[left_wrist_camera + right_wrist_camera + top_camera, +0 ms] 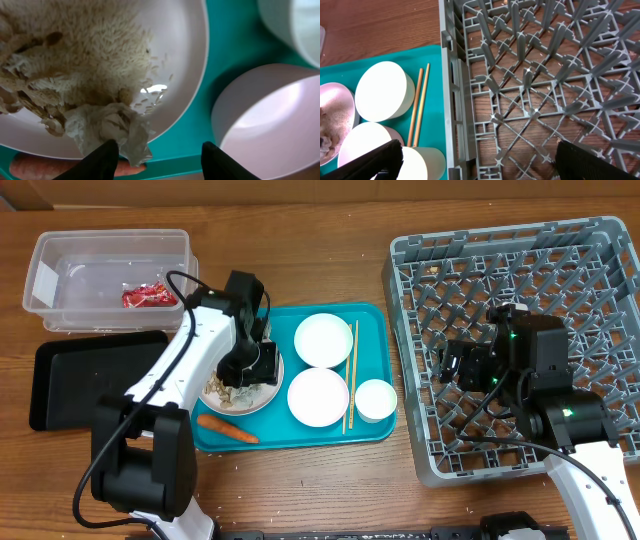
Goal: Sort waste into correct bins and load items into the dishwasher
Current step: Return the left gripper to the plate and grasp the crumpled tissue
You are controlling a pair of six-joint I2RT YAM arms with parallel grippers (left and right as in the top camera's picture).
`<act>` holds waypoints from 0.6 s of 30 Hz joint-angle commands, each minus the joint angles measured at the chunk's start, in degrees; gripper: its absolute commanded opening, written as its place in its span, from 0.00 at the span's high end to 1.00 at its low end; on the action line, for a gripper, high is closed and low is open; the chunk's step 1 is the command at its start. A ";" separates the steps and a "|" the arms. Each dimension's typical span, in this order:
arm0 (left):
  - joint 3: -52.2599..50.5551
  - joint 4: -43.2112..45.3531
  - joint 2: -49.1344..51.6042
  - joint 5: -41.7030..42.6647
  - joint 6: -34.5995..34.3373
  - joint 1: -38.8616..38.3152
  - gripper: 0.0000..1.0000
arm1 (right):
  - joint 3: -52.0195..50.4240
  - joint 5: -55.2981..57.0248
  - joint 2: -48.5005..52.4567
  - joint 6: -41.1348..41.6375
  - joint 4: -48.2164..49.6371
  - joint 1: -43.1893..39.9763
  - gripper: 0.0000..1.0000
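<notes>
Open left gripper [159,150] low over the white plate [186,47], a crumpled pale wrapper [112,129] below one finger

The wrapper lies on the plate's near rim beside the beige food scraps [75,55]. Its edge is below the tip of the finger [100,161] on the carrot [30,167] side. The other finger [225,162] stands well apart over the teal tray [230,50], next to the white bowl [270,125], so the wrapper sits below the gap but hard to one side. From overhead, a red wrapper [148,296] lies in the clear tub [45,280], with the black tray [90,375] beside it. The right gripper [477,147] hangs spread wide above the dish rack [530,75] wall, holding nothing, with the chopsticks [417,107] on the tray beyond
</notes>
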 commanded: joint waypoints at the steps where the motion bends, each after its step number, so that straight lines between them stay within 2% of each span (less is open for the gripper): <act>1: -1.90 1.07 -0.61 -3.41 -1.29 -0.13 0.44 | 1.38 -0.55 -0.35 0.24 0.04 -0.15 0.00; 7: -2.12 1.44 -0.61 -6.36 -1.27 -0.13 0.45 | 1.38 -0.52 -0.35 0.24 0.07 -0.15 0.00; 9: -2.12 1.31 -0.61 -6.73 -1.25 -0.13 0.57 | 1.38 -0.52 -0.35 0.24 0.07 -0.15 0.00; 11: -2.12 1.14 -0.61 -6.71 -1.25 -0.13 0.62 | 1.38 -0.55 -0.35 0.24 0.07 -0.15 0.00; 15: -2.12 1.09 -0.61 -6.71 -1.25 -0.13 0.63 | 1.38 -0.52 -0.35 0.24 0.07 -0.15 0.00; 18: -1.86 1.29 -0.61 -6.75 -0.98 -0.13 0.59 | 1.38 -0.52 -0.35 0.24 0.09 -0.15 0.00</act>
